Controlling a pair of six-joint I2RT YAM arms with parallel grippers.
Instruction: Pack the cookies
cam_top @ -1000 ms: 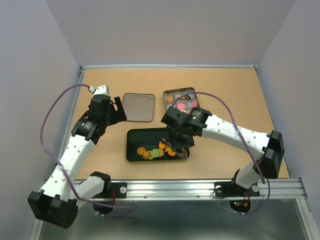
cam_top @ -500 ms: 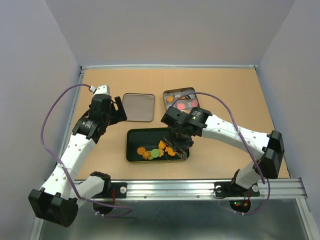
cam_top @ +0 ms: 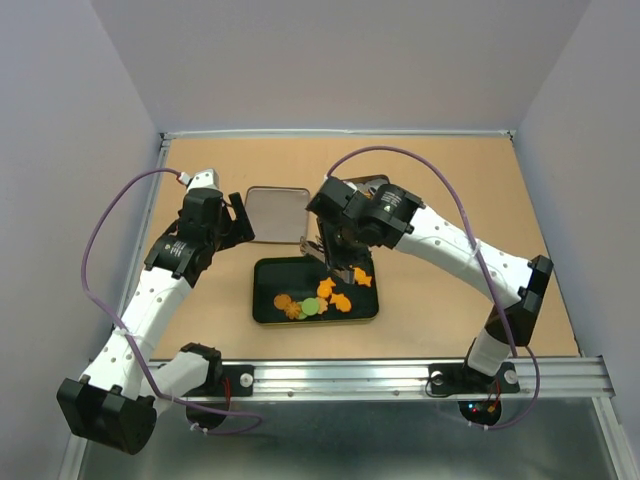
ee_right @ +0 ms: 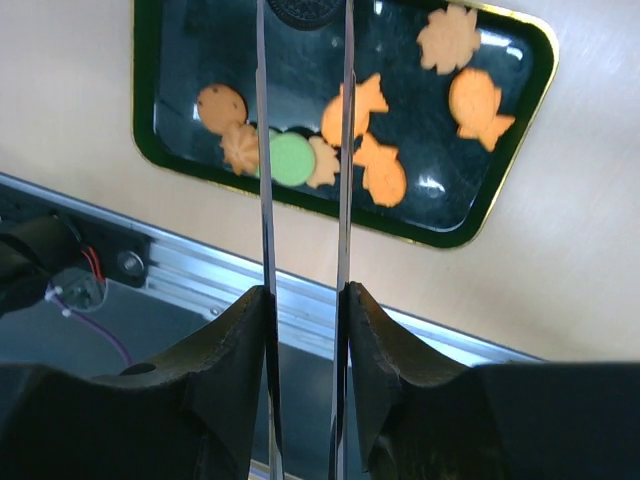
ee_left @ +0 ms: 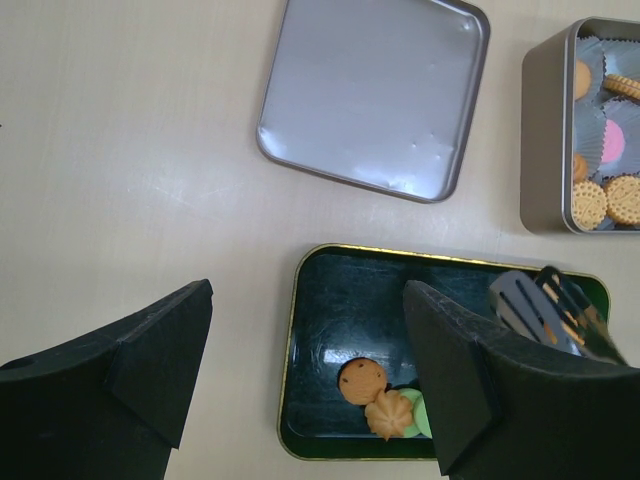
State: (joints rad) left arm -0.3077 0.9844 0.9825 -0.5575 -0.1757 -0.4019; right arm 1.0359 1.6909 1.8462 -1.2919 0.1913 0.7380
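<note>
Your right end effector [ee_right: 305, 295] pinches tongs [ee_right: 262, 150] over tray [ee_right: 180, 50] cookies [ee_right: 381, 170]; left end effector [ee_left: 308, 290], tray's 10 o'clock, gapes empty.

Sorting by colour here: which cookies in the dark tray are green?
The round green cookie in the middle of the clustered pile and another partly under it; every other cookie lying in the tray is orange or brown.

The tan table [cam_top: 450, 180] carries a dark green tray [cam_top: 275, 275], a silver lid [cam_top: 277, 213] and an open tin [ee_left: 545, 140].

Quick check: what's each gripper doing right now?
Left gripper: open, empty.
Right gripper: closed on the tongs, which pinch a dark cookie.
</note>
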